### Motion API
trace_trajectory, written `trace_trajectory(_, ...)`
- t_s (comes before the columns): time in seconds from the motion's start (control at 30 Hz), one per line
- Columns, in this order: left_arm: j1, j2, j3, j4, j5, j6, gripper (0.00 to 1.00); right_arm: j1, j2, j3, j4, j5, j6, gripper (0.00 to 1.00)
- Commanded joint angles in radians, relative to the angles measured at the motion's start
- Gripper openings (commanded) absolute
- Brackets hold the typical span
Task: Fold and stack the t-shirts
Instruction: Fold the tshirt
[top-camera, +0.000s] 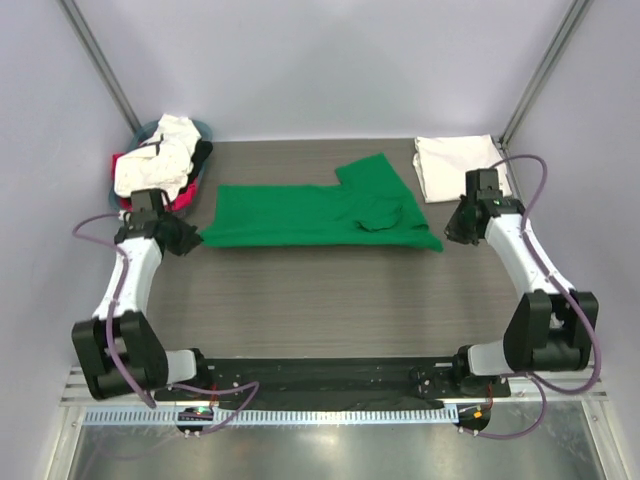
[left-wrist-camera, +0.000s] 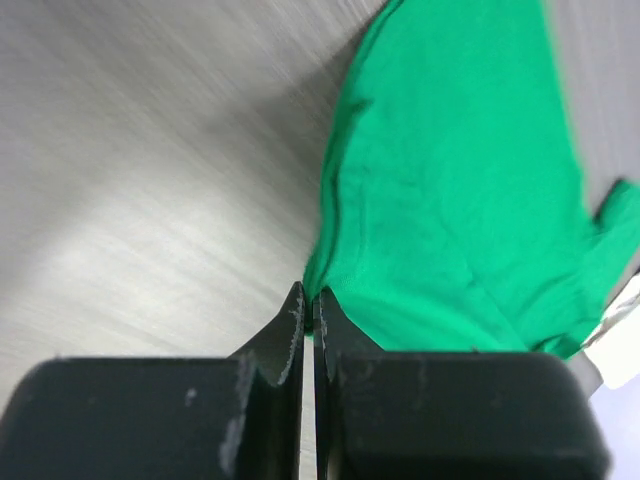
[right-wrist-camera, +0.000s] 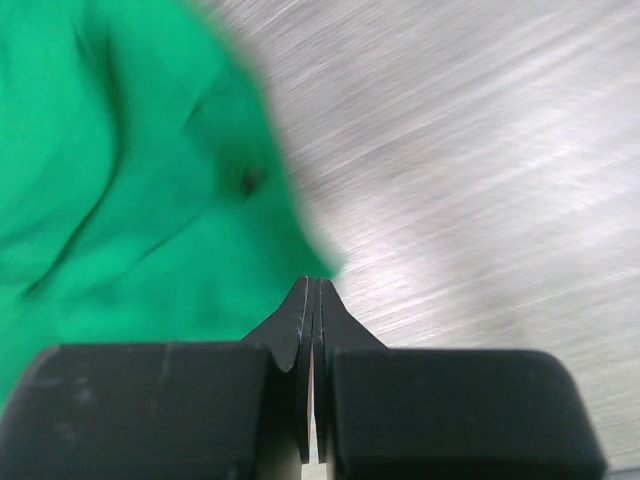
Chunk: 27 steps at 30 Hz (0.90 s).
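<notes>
A bright green cotton t-shirt (top-camera: 300, 215) lies spread on the grey wood-grain table (top-camera: 320, 300). The black left gripper (top-camera: 188, 238) and right gripper (top-camera: 452, 232), jaws pressed together, flank its ends; blur hides whether either pinches cloth.

Near side of green t-shirt (top-camera: 300, 215): bare table (top-camera: 330, 300), wide passage. Far right of it: folded white t-shirt (top-camera: 455, 165), narrow gap between. Far left: basket (top-camera: 150, 128) heaped with shirts (top-camera: 160, 160), close by. Left gripper (top-camera: 190, 240) and right gripper (top-camera: 452, 232) block its two ends.
</notes>
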Motion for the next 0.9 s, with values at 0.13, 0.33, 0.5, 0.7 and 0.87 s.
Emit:
trace_trajectory(0.13,0.07,-0.215,-0.258,-0.102,-0.036,0.011,0.0,-0.031,-0.127,-0.264,-0.036,0.049,0.105,0.01)
trace_trajectory(0.33,0.077,-0.298,-0.368,-0.119,0.017,-0.041,0.28,-0.031,-0.199,-0.359,0.005,-0.026,0.158,0.16)
trace_trajectory(0.5,0.077,-0.364,-0.324,-0.169,0.014,-0.04,0.71,-0.031,-0.266,-0.401,0.065,-0.224,0.155,0.57)
trace_trajectory(0.7,0.077,-0.398,-0.302,-0.202,-0.004,-0.015,0.76,-0.02,-0.236,-0.427,0.18,-0.329,0.112,0.71)
trace_trajectory(0.87,0.077,-0.417,-0.33,-0.183,-0.021,-0.035,0.75,-0.011,-0.144,-0.421,0.256,-0.369,0.106,0.68)
